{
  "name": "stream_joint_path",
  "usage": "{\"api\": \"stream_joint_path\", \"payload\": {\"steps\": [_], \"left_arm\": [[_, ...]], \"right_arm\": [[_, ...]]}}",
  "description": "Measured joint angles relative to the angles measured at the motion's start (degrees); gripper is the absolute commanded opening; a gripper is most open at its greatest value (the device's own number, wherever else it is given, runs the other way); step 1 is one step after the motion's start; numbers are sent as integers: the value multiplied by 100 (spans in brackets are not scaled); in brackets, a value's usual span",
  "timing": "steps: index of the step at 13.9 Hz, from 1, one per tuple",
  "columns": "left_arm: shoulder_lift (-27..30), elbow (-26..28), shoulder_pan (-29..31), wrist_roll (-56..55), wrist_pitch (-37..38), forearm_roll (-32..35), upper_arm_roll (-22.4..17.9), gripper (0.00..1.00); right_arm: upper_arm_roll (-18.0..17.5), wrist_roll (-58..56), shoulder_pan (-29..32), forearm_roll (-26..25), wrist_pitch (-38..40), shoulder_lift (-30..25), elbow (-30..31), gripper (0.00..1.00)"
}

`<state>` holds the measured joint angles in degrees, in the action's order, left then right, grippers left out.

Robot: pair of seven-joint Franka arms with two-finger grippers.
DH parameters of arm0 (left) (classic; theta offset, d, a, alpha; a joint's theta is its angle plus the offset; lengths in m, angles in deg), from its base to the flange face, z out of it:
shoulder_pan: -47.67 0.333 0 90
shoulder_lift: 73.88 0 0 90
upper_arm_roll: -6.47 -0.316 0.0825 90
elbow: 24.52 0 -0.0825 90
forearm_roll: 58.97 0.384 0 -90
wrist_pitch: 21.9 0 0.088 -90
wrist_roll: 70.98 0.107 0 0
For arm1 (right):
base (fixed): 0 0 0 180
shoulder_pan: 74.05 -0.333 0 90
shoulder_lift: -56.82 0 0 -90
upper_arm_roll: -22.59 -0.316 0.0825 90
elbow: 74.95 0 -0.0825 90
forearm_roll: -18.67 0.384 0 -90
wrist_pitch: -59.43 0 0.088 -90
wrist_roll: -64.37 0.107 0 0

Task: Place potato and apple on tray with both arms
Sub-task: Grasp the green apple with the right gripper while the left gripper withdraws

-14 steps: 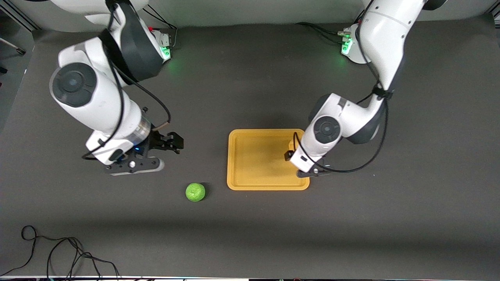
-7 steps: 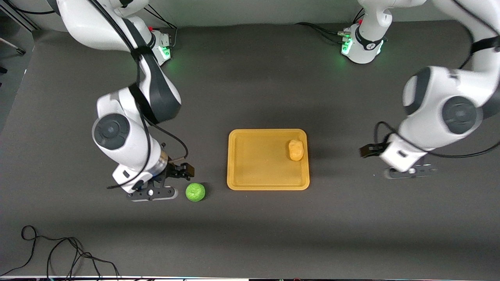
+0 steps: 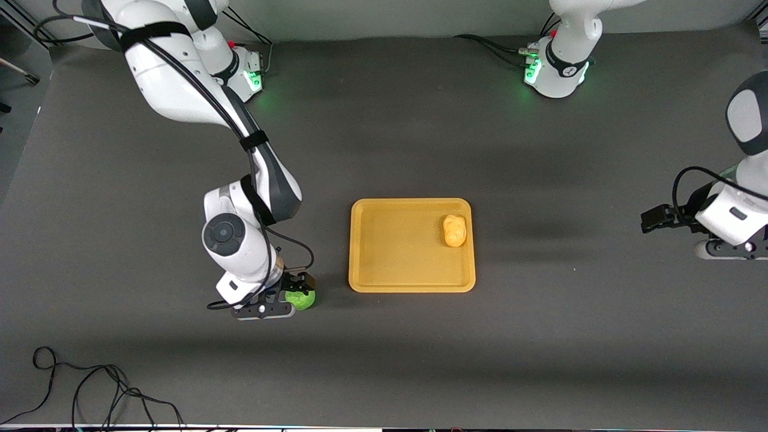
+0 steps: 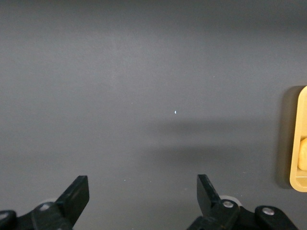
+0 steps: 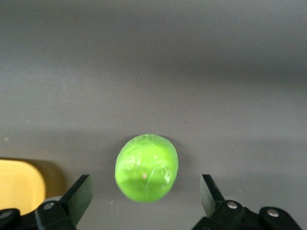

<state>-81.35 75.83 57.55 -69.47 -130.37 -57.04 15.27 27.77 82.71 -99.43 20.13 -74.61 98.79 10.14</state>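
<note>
Apple is partly covered in the front view by the right gripper, which is held above it, clear of the table; only the green side toward the tray shows there. In the right wrist view the apple is seen whole, lying on the dark table mat between the two spread fingers, with a gap on each side, so the jaws are released and nothing is grasped. A rounded corner of the tray is cut off at the frame edge of that view, outside the jaw line.

The tray is seen whole in the front view, beside the apple toward the left arm's end of the table. The potato lies in it, against the rim at the left arm's end and in the half farther from the front camera.

The left gripper is held over bare mat at the left arm's end of the table, well apart from the tray; its arm is cut off by the frame edge. In the left wrist view the fingers are spread wide with only mat between them, so the jaws are released. A strip of tray and a sliver of potato are cut off at that frame's edge.

No brand, label or writing can be read anywhere. A loose black cable lies at the table edge nearest the front camera, partly cut off.
</note>
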Motion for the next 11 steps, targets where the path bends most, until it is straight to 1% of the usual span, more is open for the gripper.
{"api": "stream_joint_path", "payload": {"steps": [2, 4, 6, 7, 11], "left_arm": [[164, 39, -16, -3, 0, 0, 81, 100], [213, 44, -38, -3, 0, 0, 111, 100], [213, 24, -61, -3, -20, 0, 117, 100], [207, 4, -79, -4, -27, 0, 119, 100], [154, -53, -92, -2, -24, 0, 121, 100]], "right_arm": [[-3, 4, -8, 0, -342, 265, 33, 100], [-2, 11, -7, 0, -571, 471, 42, 100], [-2, 14, -7, 1, -626, 562, 42, 73], [-2, 17, -7, 1, -627, 567, 41, 67], [0, 24, -7, 5, -502, 444, -15, 67]]}}
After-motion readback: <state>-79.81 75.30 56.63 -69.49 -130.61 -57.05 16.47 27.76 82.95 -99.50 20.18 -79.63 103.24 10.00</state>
